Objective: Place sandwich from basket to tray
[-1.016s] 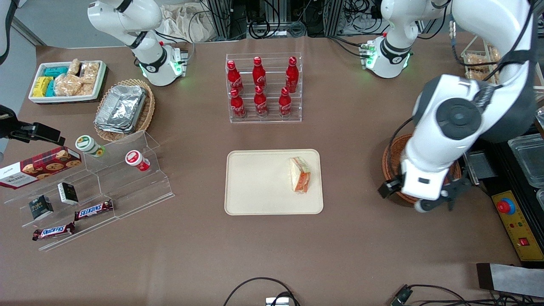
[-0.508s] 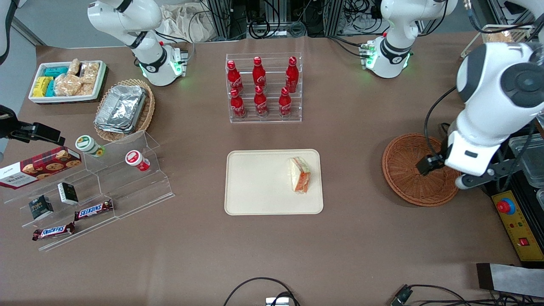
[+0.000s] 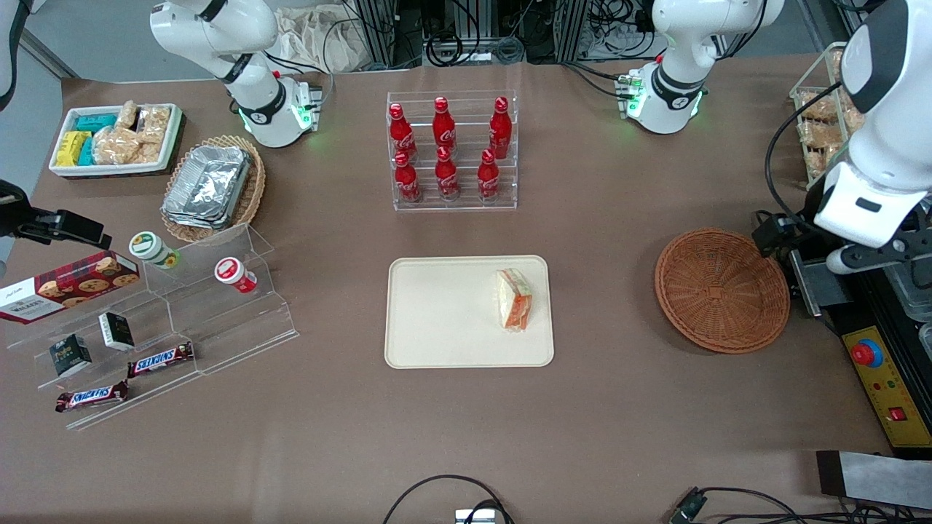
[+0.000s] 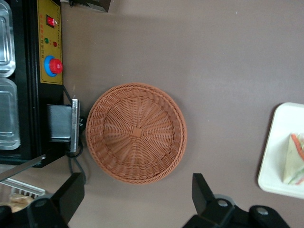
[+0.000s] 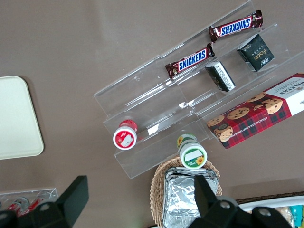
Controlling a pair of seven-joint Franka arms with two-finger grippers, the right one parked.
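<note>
Jaws of gripper (image 4: 135, 202) open above one basket (image 3: 721, 290), one sandwich (image 3: 514, 299) on tray (image 3: 444, 313)

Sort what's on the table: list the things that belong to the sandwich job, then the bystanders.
Job: sandwich on the tray; empty basket; open end effector, above the basket.
Bystanders: cola bottles, Snickers bars, cookie box, foil containers.

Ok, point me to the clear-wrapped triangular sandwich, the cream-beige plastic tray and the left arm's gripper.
clear-wrapped triangular sandwich (image 3: 514, 299), front view, orange filling edge.
cream-beige plastic tray (image 3: 444, 313), front view, bare floor.
left arm's gripper (image 4: 135, 199), left wrist view, midway between its open fingertips, above the table beside the basket.
</note>
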